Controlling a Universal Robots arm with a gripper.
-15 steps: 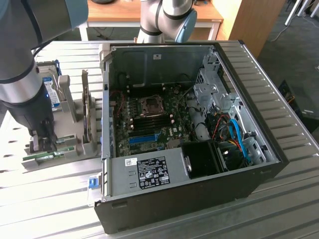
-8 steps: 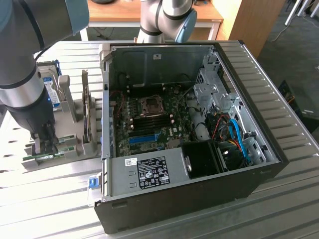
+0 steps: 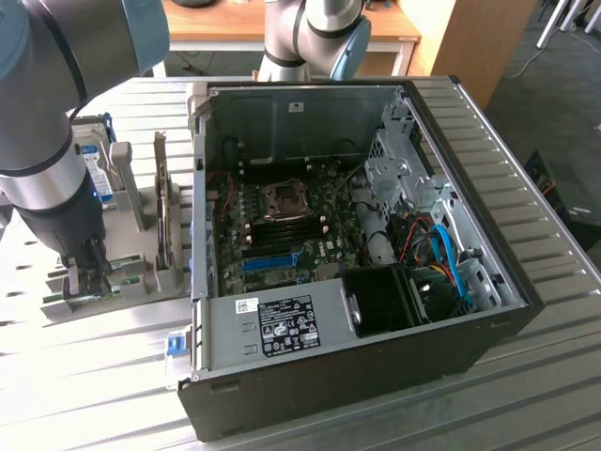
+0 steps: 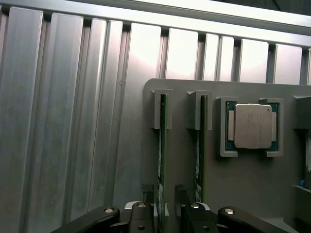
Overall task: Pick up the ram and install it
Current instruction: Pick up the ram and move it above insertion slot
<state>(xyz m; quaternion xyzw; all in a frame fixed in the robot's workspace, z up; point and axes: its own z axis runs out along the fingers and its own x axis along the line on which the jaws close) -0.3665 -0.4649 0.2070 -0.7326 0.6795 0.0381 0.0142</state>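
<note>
Straddling the ram [image 4: 161, 145] with its fingers spread wide and nothing gripped yet, the gripper [image 4: 164, 190] sits low over the grey holder [image 4: 184, 97]. The green stick stands on edge there, between the two fingers. A good pick probably means closing squarely on the board's flat faces, centred, so the twin stick [image 4: 199, 145] just outside one finger is not nudged. The pull should then likely run straight along the end guides. A processor [image 4: 251, 125] lies in its pocket beyond the twin. Under the holder is a ribbed aluminium table [image 4: 73, 121]. The open computer case [image 3: 376, 376] stands well off to the gripper's side, and a wooden desk [image 3: 216, 19] is far behind it.
</note>
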